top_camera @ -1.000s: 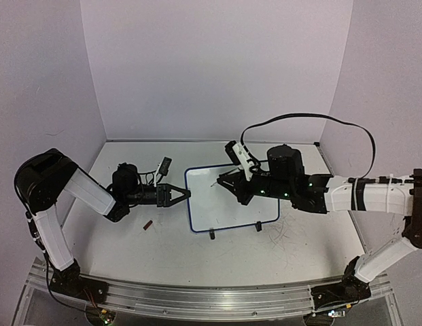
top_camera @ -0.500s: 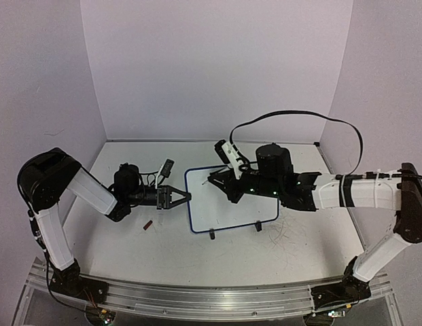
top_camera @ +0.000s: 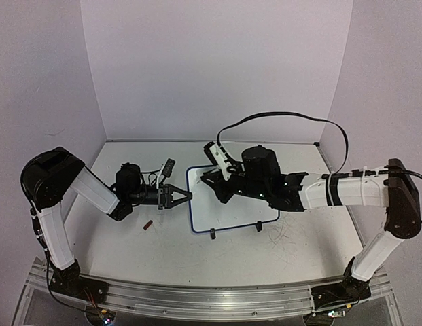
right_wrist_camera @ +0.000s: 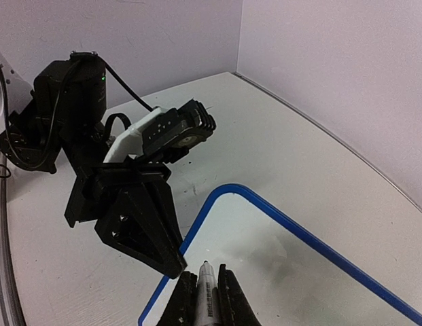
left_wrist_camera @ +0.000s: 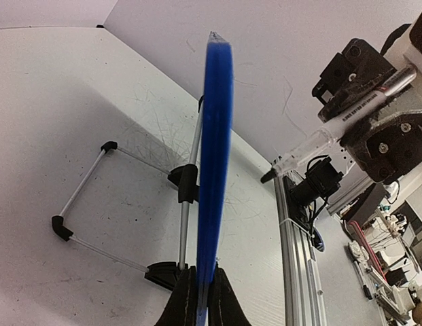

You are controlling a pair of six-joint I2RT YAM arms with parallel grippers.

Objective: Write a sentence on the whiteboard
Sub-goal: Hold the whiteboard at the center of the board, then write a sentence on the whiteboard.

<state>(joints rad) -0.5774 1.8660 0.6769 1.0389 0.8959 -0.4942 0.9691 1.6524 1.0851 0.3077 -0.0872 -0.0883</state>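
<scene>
The whiteboard [top_camera: 232,209], white with a dark blue rim, stands tilted on two black feet at the table's middle. My left gripper [top_camera: 188,195] is shut on its left rim; the left wrist view shows the rim [left_wrist_camera: 215,156] edge-on between the jaws of the left gripper [left_wrist_camera: 202,300]. My right gripper [top_camera: 208,179] is shut on a white marker [right_wrist_camera: 208,288], whose tip is close over the board's upper left corner [right_wrist_camera: 278,265]. I cannot tell if the tip touches. The marker also shows in the left wrist view [left_wrist_camera: 333,129]. No lettering of the sentence shows on the board.
A small dark red cap [top_camera: 148,225] lies on the table left of the board. Grey scuff marks [top_camera: 287,235] lie right of the board's feet. Lilac walls close the back and both sides. A black cable [top_camera: 285,117] arcs over my right arm.
My right arm has moved left across the board with the marker, from its upper middle to its upper left corner. The left gripper has held the rim still.
</scene>
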